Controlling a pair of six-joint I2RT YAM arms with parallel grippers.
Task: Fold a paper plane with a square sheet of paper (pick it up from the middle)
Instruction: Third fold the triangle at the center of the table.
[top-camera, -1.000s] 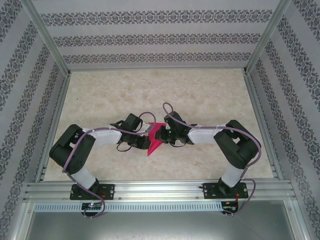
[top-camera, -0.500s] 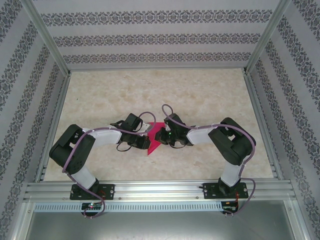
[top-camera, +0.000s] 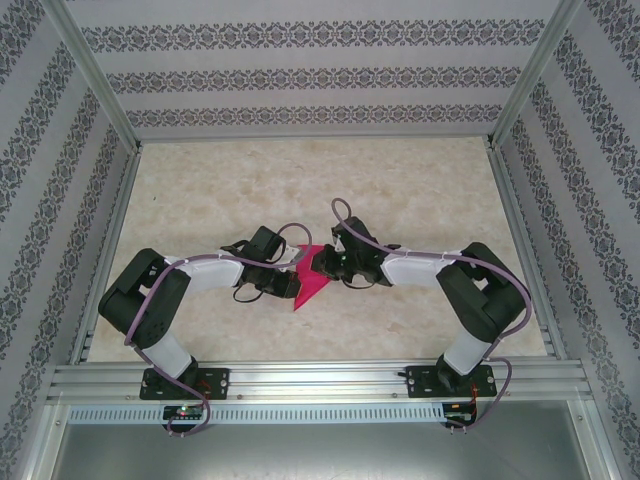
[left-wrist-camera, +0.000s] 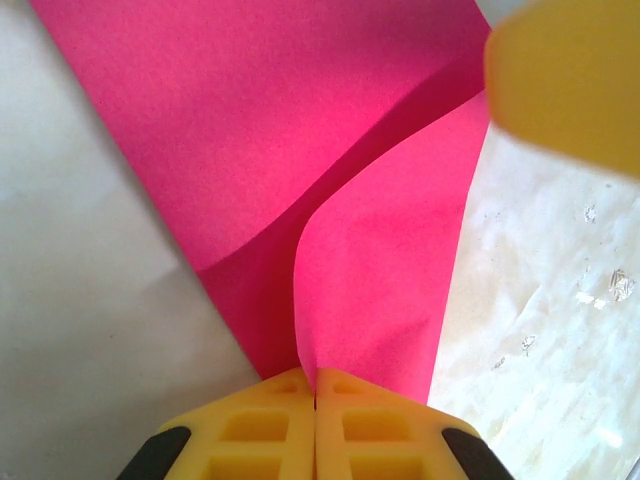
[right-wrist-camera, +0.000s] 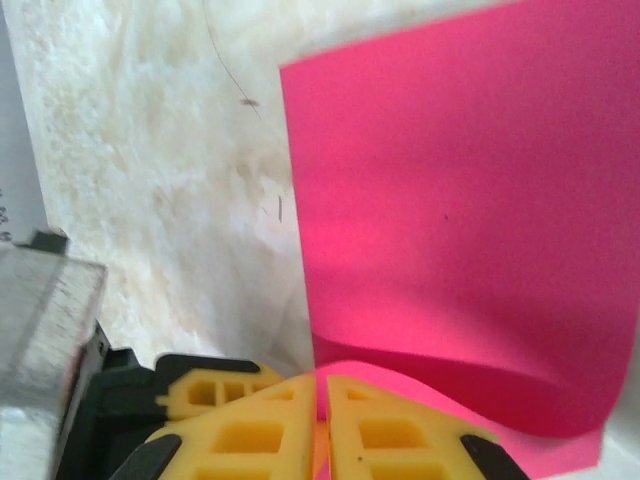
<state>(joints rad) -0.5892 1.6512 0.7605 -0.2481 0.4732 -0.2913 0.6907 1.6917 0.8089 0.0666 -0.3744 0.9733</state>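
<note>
Top external view: paper (top-camera: 312, 285), mid-table (top-camera: 300, 190) between the arms, judged part-folded to a broad point, not yet a slim dart; left gripper (left-wrist-camera: 315, 385) clenched on a raised flap, right gripper slightly open above the paper, narrowing folds remaining.

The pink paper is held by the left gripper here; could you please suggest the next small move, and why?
Probably ease the left gripper lower, laying its raised flap onto the layer beneath. It, not the right gripper, is shut on the pink sheet of paper, which bows in a soft, uncreased curve above the table.
</note>
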